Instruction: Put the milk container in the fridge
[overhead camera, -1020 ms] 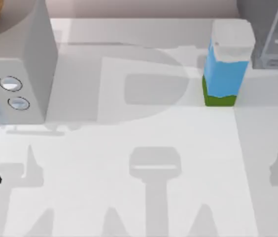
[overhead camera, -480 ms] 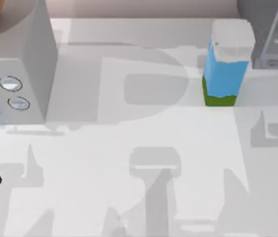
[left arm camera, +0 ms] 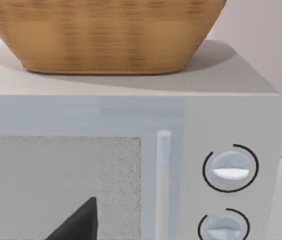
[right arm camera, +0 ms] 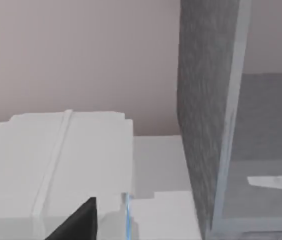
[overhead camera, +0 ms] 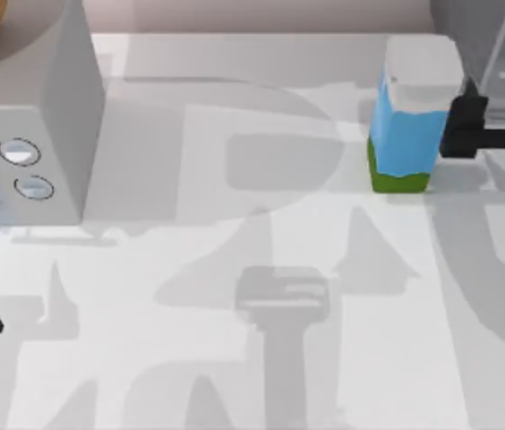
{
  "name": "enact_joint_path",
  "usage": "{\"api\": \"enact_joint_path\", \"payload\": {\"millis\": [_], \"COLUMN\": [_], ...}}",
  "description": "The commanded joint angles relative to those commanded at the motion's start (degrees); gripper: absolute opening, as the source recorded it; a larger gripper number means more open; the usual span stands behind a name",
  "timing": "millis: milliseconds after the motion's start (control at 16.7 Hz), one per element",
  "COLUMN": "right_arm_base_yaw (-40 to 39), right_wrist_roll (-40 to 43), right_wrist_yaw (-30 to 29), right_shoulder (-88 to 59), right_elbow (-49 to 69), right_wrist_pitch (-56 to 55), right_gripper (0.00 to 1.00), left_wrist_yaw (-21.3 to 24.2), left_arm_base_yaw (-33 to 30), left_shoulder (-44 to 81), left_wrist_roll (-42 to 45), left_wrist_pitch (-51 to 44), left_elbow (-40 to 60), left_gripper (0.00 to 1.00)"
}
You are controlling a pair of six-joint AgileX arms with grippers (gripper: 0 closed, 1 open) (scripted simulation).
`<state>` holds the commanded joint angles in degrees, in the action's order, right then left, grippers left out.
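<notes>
Presently the right pincer [overhead camera: 454,125] sits level with the upright milk container [overhead camera: 409,121], which stands immediately to its left on the worktop [overhead camera: 235,269]; finger spread cannot be determined. Fridge [overhead camera: 490,54] lies just behind.

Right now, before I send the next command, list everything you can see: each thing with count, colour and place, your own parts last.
milk container: one, white top, blue body, green base; upright, far right of table.
fridge: one, grey, speckled side wall, pale glassy panel; far right corner, behind the carton.
microwave: one, grey, two round knobs; table's left.
basket: one, tan wicker; on top of the microwave.
table: one, white.
right gripper: black, at the carton's right side.
left gripper: black fingertip, facing the microwave door.
</notes>
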<state>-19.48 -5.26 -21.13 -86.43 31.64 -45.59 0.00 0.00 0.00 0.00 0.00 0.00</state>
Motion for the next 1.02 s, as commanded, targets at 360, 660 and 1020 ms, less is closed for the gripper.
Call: {"api": "enact_joint_path", "payload": {"millis": [360, 660, 1020], "right_arm_base_yaw": [-5.7, -7.7, -7.4], "right_wrist_roll": [-1.4, -1.8, -1.8], "right_wrist_yaw": [-5.4, -7.1, -7.0], "right_shoulder": [-24.8, -33.6, -33.6], "right_elbow": [9.0, 12.2, 12.1], "right_wrist_pitch": [-12.8, -17.2, -17.1], "right_gripper": [1.00, 1.00, 1.00], "left_wrist_yaw": [0.0, 0.0, 0.0], "left_arm_base_yaw": [0.0, 0.0, 0.0], "left_shoulder": [0.0, 0.0, 0.0], "left_wrist_roll": [0.0, 0.0, 0.0], "left_wrist_pitch": [0.0, 0.0, 0.0], "left_elbow": [0.0, 0.0, 0.0], "left_gripper": [1.00, 1.00, 1.00]}}
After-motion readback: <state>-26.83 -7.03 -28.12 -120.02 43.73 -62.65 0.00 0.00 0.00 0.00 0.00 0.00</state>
